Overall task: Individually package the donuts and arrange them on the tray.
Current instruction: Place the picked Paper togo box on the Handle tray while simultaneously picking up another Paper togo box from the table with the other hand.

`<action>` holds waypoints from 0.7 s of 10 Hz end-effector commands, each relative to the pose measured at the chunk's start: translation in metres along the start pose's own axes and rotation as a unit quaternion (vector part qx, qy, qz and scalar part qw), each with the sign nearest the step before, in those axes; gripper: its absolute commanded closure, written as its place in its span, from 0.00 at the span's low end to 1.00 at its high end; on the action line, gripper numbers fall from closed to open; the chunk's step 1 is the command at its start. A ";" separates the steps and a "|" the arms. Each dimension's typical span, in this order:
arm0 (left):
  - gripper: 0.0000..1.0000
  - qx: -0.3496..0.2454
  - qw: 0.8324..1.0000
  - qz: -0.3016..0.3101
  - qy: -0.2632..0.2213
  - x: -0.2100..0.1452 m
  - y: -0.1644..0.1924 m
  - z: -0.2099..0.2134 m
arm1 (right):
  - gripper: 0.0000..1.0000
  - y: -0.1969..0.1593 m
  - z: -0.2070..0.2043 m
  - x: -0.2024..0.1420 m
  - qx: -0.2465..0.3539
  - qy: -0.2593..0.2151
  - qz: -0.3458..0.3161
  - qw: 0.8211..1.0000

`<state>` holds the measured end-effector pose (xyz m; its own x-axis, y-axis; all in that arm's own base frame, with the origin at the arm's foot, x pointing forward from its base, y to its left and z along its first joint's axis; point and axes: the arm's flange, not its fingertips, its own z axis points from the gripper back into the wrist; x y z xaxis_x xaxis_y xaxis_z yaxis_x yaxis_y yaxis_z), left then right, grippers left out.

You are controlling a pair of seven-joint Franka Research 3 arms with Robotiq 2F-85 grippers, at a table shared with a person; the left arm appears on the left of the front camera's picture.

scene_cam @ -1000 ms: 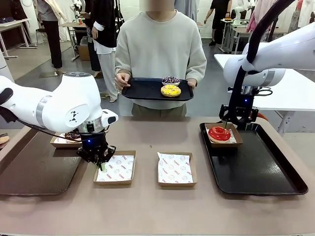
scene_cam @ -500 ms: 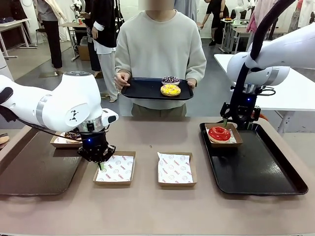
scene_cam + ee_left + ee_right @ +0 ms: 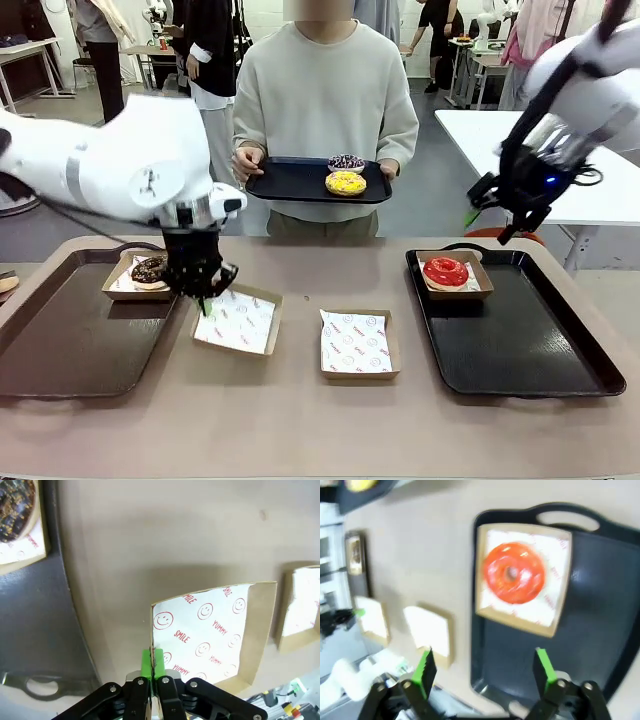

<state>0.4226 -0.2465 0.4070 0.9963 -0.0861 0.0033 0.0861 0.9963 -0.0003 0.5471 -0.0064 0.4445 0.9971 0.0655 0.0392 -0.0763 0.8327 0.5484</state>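
The left gripper [image 3: 204, 300] [image 3: 152, 657] has its green pads pressed together on the thin wall of a cardboard box [image 3: 240, 322] [image 3: 205, 630], near one corner. The box is tilted, its pinched side raised off the table [image 3: 300, 420], just beside the right edge of the brown tray [image 3: 70, 350]. Its white paper liner is printed in red with "SMILE", "YUMMY" and round smiley faces.

The right gripper [image 3: 488, 225] [image 3: 484, 667] hangs above the far edge of the black tray [image 3: 520, 350] with its jaws spread wide and nothing between them.

The chocolate donut [image 3: 148, 270] [image 3: 15, 500] sits in a lined box at the far right corner of the brown tray; the liner there shows part of a "YUMMY". The red donut [image 3: 446, 271] [image 3: 514, 572] lies in its own lined box at the far left corner of the black tray. A second empty box [image 3: 357, 344] [image 3: 300, 605] rests flat at the middle of the table; its liner carries the same red pattern, too small to read in the front view.

At the far edge a person [image 3: 325, 90] holds a small serving tray [image 3: 290, 185] with both hands. The yellow donut [image 3: 346, 183] lies at its right end, and the purple donut [image 3: 347, 162] is just behind it, unboxed.
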 end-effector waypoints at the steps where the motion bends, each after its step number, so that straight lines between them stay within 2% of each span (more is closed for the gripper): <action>1: 1.00 0.010 1.000 -0.010 -0.008 0.021 -0.008 0.034 | 0.00 -0.039 0.043 -0.047 0.106 -0.025 0.000 0.994; 4: 1.00 0.018 1.000 0.005 -0.023 0.063 -0.019 0.069 | 0.00 -0.089 0.082 -0.111 0.217 -0.077 -0.021 0.973; 7: 1.00 0.021 0.999 0.029 -0.021 0.101 -0.022 0.077 | 0.00 -0.125 0.087 -0.166 0.282 -0.135 -0.019 0.950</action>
<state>0.5069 -0.2693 0.4798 0.9963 -0.0653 0.0558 0.0648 0.9978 0.0119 0.4030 -0.1741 0.4486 0.9805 -0.1453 0.1325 -0.0546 0.4463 0.8932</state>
